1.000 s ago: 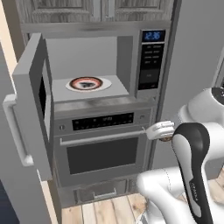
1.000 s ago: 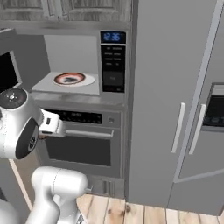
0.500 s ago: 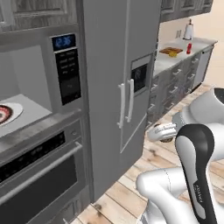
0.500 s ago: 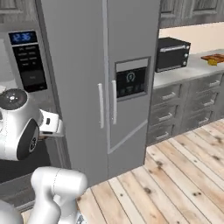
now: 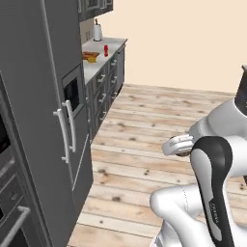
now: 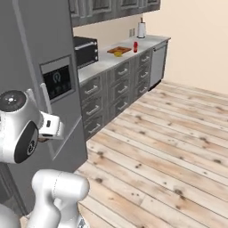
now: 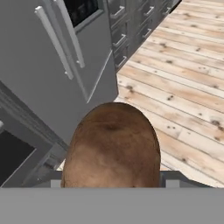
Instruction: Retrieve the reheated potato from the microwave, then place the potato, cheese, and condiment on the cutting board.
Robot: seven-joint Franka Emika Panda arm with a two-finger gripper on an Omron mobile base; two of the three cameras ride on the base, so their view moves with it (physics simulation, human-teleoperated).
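Brown and rounded, the potato (image 7: 112,146) sits close before the hand camera, low in that view, clamped between the gripper's fingers, whose tips (image 7: 174,178) just show at either side of it. The gripper (image 6: 44,139) is partly closed around the potato, and in the right base view it hangs close to the grey fridge (image 6: 40,67), beside the door's dark dispenser panel (image 6: 56,81). From the left base camera the white hand shows above the plank floor (image 5: 159,120); the potato cannot be made out there.

No writing can be read anywhere. The dispenser panel carries small light icons, too small to tell. The condiment (image 6: 135,47), a red bottle, has a label too small to read.

On the far counter (image 6: 129,55) lies the cutting board (image 6: 118,50), with the yellow cheese (image 6: 117,54) at its near edge and the condiment just beyond its far end. A white roll (image 6: 141,30) on a holder stands near the counter's end by the beige wall. A black toaster oven (image 6: 85,50) sits on the counter next to the fridge. Grey drawers with bar handles run under the counter.

The left base view shows the same board (image 5: 89,56) and red bottle (image 5: 106,50) far off, past the fridge's two long handles (image 5: 67,130). Open wooden floor lies between the robot and the counter.
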